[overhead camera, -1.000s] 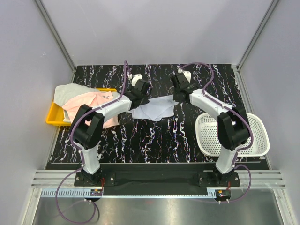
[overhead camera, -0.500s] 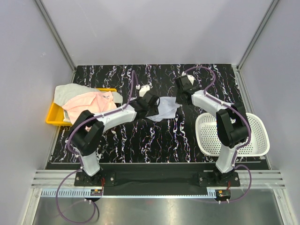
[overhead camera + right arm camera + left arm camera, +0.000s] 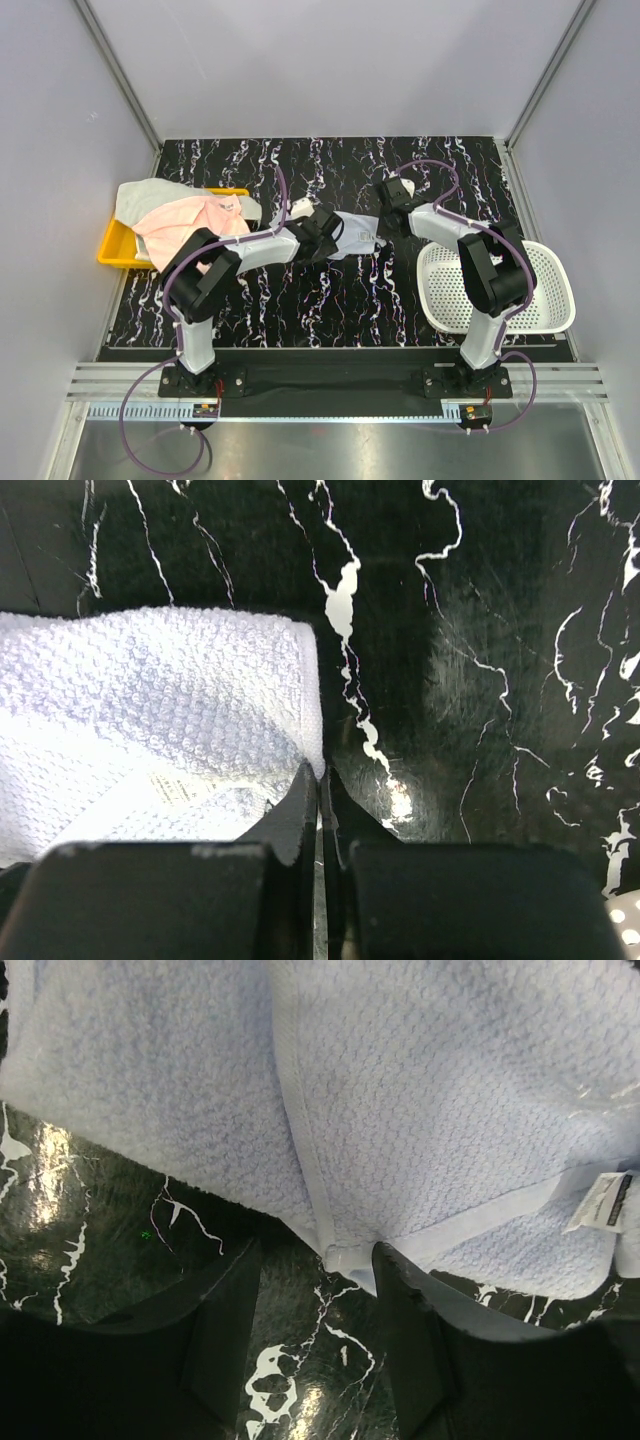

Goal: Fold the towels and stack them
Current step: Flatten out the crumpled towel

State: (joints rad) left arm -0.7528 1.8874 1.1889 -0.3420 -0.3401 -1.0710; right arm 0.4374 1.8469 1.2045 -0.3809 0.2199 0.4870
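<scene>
A pale blue towel (image 3: 356,238) lies bunched on the black marbled table between the two grippers. In the left wrist view this towel (image 3: 420,1090) fills the upper half, one hemmed corner pointing into the gap of my left gripper (image 3: 320,1252). That gripper (image 3: 328,232) is open at the towel's left side, with bare table between its fingers (image 3: 225,1330). My right gripper (image 3: 320,772) is shut, its tips pinching the towel's right edge (image 3: 300,710). More towels, pink (image 3: 185,225) and whitish (image 3: 145,195), are heaped at the left.
A yellow tray (image 3: 112,252) sits under the heap at the table's left edge. A white mesh basket (image 3: 500,285) stands at the right, beside the right arm's elbow. A white care label (image 3: 600,1203) sticks out of the blue towel's hem.
My left gripper has opened and let go of the blue towel, then shifted mainly toward my base. The towel has come down from a stretched span into a narrower bunch. The right gripper stayed shut.
</scene>
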